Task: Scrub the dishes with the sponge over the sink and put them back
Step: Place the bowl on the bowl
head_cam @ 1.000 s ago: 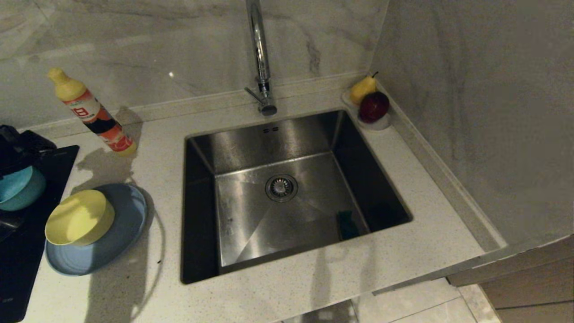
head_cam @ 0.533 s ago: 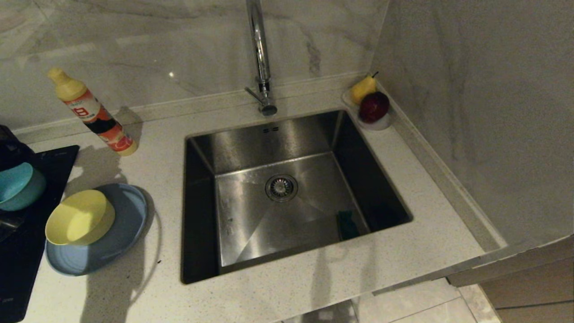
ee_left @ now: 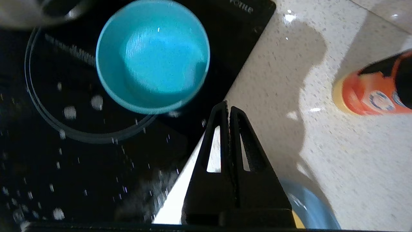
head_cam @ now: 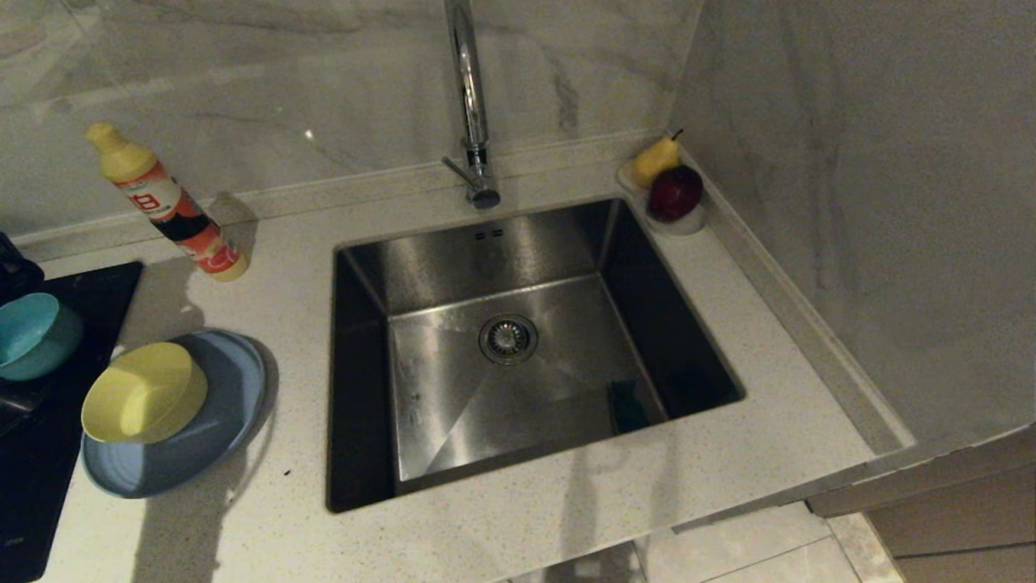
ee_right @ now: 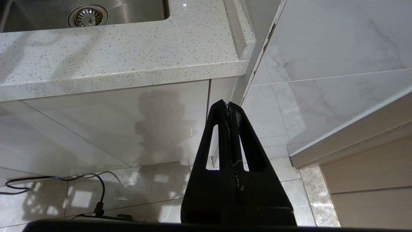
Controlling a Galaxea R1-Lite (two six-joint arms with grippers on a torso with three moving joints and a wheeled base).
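Note:
The teal bowl (head_cam: 28,336) stands on the black cooktop (head_cam: 48,478) at the far left. In the left wrist view my left gripper (ee_left: 228,108) is shut and empty above the cooktop's edge, a short way from the teal bowl (ee_left: 153,54). The yellow bowl (head_cam: 144,393) sits tilted on the blue-grey plate (head_cam: 231,397) beside the sink (head_cam: 453,405). The dark green sponge (head_cam: 627,405) lies in the basin's near right corner. My right gripper (ee_right: 228,104) hangs shut in front of the counter, higher than its top, over the floor.
An orange detergent bottle (head_cam: 170,206) leans at the back left. The tall tap (head_cam: 469,105) rises behind the basin. A clear dish with a pear and an apple (head_cam: 668,194) sits in the back right corner by the wall. A cable (ee_right: 64,178) lies on the floor.
My left arm has drawn back from over the teal bowl toward the head view's left edge, and only a dark sliver of it still shows. The dishes and sponge have stayed put.

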